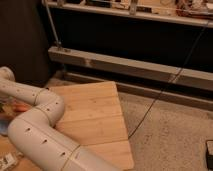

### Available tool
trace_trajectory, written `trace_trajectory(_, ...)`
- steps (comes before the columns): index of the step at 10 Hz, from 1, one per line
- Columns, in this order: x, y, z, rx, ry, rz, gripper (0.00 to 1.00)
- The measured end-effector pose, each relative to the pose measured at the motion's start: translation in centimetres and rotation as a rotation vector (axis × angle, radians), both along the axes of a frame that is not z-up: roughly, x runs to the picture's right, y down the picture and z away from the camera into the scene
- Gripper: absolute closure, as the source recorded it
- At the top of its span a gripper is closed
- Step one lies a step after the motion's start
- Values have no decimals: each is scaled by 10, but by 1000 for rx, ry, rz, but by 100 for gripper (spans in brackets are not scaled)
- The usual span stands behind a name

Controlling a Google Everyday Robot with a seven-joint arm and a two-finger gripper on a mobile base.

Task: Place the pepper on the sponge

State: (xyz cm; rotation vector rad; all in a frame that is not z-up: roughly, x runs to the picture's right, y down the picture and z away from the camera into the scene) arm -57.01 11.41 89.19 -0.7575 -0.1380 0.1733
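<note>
My white perforated arm (pixel 40 125) rises from the bottom edge, bends at an elbow (pixel 51 103) and runs off the left edge. The gripper lies beyond that edge, out of view. A thin orange sliver, which looks like the pepper (pixel 20 107), shows on the wooden table (pixel 95 115) just below the forearm, mostly covered by the arm. At the far left edge is a pale bluish patch (pixel 3 127) that may be the sponge. It is cut off by the frame and the arm.
The table's right edge (pixel 122 125) drops to a speckled floor (pixel 170 135). A black cable (pixel 165 90) crosses the floor up to a metal rail (pixel 135 67) along the dark back wall. A small white object (pixel 7 160) lies at the bottom left.
</note>
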Motion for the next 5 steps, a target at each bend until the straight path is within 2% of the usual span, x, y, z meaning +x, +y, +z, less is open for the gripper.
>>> trace_trajectory(2,0,2,2,-2,2,-7,37)
trace_trajectory(4,0,3,3,-6,4,-9,52)
trace_trajectory(5,0,4,3,-9,6,-10,57)
